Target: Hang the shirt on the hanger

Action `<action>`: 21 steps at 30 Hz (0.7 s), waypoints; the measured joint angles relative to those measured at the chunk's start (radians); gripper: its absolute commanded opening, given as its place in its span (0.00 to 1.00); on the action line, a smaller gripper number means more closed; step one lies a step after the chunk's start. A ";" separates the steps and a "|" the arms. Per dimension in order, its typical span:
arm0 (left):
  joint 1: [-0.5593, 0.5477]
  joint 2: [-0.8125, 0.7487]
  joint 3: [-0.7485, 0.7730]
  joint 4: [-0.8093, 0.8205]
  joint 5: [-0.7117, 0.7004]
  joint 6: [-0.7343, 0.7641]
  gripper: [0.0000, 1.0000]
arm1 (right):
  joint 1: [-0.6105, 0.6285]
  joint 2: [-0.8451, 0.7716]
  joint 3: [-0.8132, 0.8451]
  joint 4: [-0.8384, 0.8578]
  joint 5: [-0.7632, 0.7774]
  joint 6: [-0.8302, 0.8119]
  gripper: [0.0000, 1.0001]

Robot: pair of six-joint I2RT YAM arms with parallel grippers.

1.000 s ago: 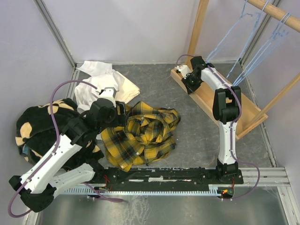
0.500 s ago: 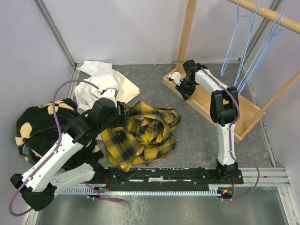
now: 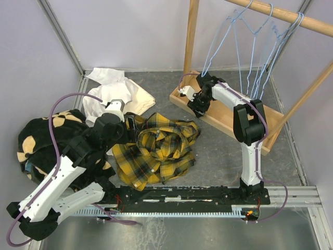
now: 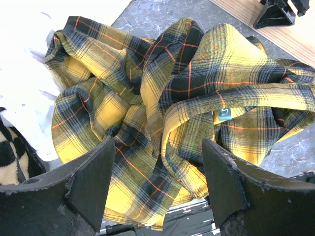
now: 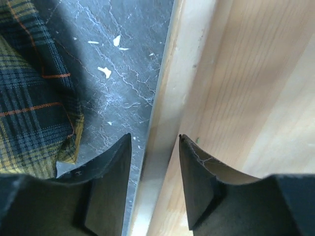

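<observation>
Far left: black fleece [image 3: 39, 138] in a heap, white garment [image 3: 112, 91] behind it, both off-task.

Left gripper [image 4: 157, 182] hovers over the left edge of the shirt [image 4: 172, 98], jaws spread wide, nothing between them.

Shirt is crumpled in a pile on the table at centre, between the two arms, its left edge touching the white garment. Collar band runs across the top of the heap, and the small neck label [image 4: 225, 113] shows just under it in the left wrist view.

Handling, my read: light, limp flannel, no stiffness, grippy weave. It will sag and drag folds along, so a mid-body pinch just lifts a wad. Best hold is the collar band near the label, a thicker seam that locates the shoulders. Buttons and sleeves may snag on wire.

Right gripper [image 5: 153, 182] is low at the near-left edge of the wooden rack base [image 3: 229, 112], fingers part-spread astride that edge. Can't tell if it's pinching the wood or clear of it.

Hangers [image 3: 252, 49]: thin blue wire, hanging from the rail [image 3: 281, 15] at upper right, well apart from the shirt. Springy and free-swinging, so probably needs steadying.
</observation>
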 measured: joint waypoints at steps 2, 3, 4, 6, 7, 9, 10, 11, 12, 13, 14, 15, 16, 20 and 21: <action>0.000 -0.008 -0.003 0.000 0.000 0.000 0.77 | 0.001 -0.017 -0.009 0.020 -0.003 0.012 0.62; 0.000 -0.012 -0.005 0.000 0.000 0.000 0.77 | 0.001 -0.029 -0.013 0.033 -0.005 0.013 0.64; 0.000 -0.016 -0.007 0.000 0.000 0.000 0.77 | 0.003 -0.047 -0.022 0.050 -0.006 0.024 0.65; 0.000 -0.025 -0.012 0.000 0.000 -0.001 0.77 | 0.006 -0.085 -0.035 0.075 -0.004 0.046 0.67; 0.000 -0.028 -0.013 0.000 0.000 -0.001 0.77 | 0.007 -0.106 -0.040 0.087 -0.001 0.061 0.68; 0.000 -0.034 -0.015 0.001 0.000 -0.001 0.78 | 0.012 -0.148 -0.053 0.126 0.020 0.098 0.68; 0.000 -0.037 -0.018 0.002 0.000 -0.002 0.77 | 0.015 -0.171 -0.060 0.150 0.037 0.124 0.68; 0.000 -0.040 -0.021 0.002 0.000 -0.002 0.78 | 0.019 -0.187 -0.066 0.171 0.055 0.145 0.68; 0.000 -0.043 -0.025 0.003 0.000 -0.002 0.77 | 0.024 -0.201 -0.072 0.192 0.074 0.167 0.69; 0.000 -0.043 -0.028 0.003 0.000 -0.002 0.77 | 0.032 -0.216 -0.082 0.218 0.099 0.191 0.69; 0.000 -0.043 -0.030 0.004 0.000 -0.002 0.77 | 0.041 -0.228 -0.092 0.239 0.124 0.216 0.69; 0.000 -0.043 -0.031 0.006 0.000 -0.002 0.77 | 0.052 -0.238 -0.105 0.263 0.153 0.242 0.69; 0.000 -0.043 -0.034 0.008 0.000 -0.002 0.78 | 0.063 -0.245 -0.115 0.279 0.175 0.264 0.69; 0.000 -0.050 -0.045 0.021 0.001 -0.004 0.78 | 0.116 -0.275 -0.193 0.357 0.267 0.368 0.69; 0.000 -0.051 -0.048 0.022 0.001 -0.007 0.78 | 0.128 -0.282 -0.212 0.368 0.285 0.393 0.69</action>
